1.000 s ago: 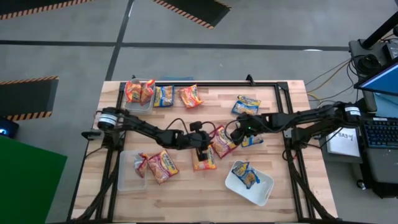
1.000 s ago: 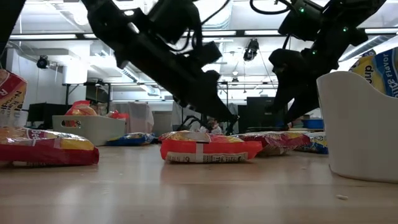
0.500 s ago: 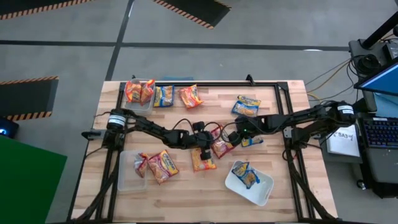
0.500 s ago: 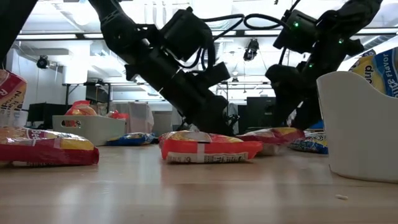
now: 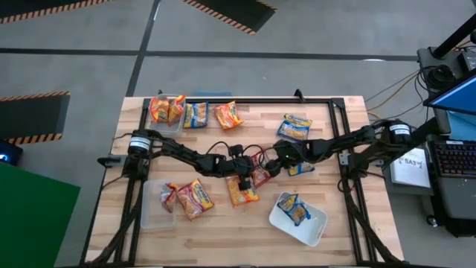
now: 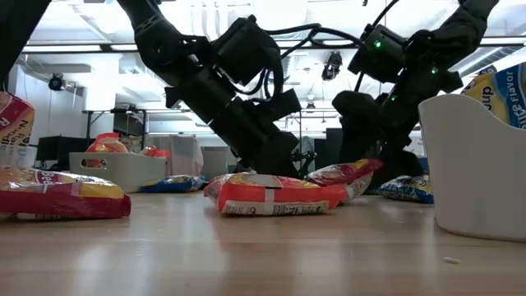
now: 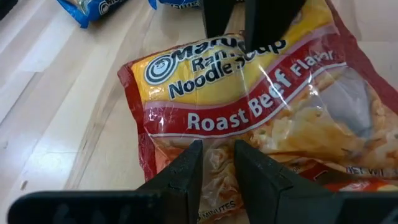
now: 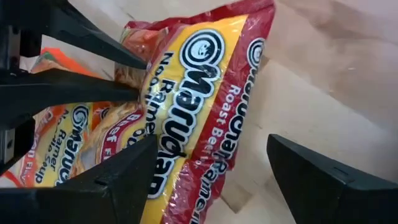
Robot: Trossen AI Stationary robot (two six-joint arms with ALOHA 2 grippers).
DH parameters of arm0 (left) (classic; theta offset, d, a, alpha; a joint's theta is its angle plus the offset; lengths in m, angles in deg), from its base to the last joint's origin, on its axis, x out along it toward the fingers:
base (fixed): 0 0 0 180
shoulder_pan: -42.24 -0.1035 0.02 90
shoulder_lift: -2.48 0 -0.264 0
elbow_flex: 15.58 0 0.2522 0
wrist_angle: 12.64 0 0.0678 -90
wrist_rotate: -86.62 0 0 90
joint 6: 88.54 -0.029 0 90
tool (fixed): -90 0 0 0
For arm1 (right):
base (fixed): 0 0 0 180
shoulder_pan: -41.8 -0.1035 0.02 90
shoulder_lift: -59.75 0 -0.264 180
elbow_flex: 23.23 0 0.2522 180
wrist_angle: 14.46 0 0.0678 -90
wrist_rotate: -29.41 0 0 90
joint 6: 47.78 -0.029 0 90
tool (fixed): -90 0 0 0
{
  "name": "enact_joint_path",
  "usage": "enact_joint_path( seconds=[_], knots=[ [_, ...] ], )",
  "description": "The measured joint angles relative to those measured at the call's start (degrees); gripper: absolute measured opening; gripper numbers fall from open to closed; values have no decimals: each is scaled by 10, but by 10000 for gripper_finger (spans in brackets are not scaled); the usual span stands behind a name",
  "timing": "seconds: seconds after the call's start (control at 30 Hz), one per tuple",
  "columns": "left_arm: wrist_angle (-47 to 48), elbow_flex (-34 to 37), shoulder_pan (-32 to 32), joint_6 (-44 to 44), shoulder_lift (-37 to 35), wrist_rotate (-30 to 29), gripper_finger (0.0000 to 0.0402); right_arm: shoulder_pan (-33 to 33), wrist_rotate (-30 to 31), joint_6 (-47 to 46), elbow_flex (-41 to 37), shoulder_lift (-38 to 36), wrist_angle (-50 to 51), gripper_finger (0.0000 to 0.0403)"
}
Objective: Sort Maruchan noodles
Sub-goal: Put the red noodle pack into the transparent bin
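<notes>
Left claw [image 7: 216, 163] touches the light, crinkly, slippery red packet [image 7: 261, 118] at its edge; right claw [image 8: 211, 168] gapes around it.

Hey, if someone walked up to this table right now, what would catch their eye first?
Probably the two dark arms meeting mid-table over one red Roast Beef packet: the left end effector touches one edge while the right end effector stands open around the other end. Next, the bright packets scattered over the wooden table, and the white tub at the front right holding a blue packet.
</notes>
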Motion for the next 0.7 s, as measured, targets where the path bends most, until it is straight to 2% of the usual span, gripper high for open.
enact_joint_path(
  seconds=[0.23, 0.43, 0.7],
  knots=[
    [-1, 1, 0, 0, 0, 0, 77, 5, -32, -4, 1, 37, -78, 273],
    [-12, 2, 0, 1, 1, 0, 77, 5, -35, -2, 9, 48, -81, 245],
    [-23, 2, 0, 2, -1, -3, 77, 5, -34, 9, 9, 44, -79, 139]
  ],
)
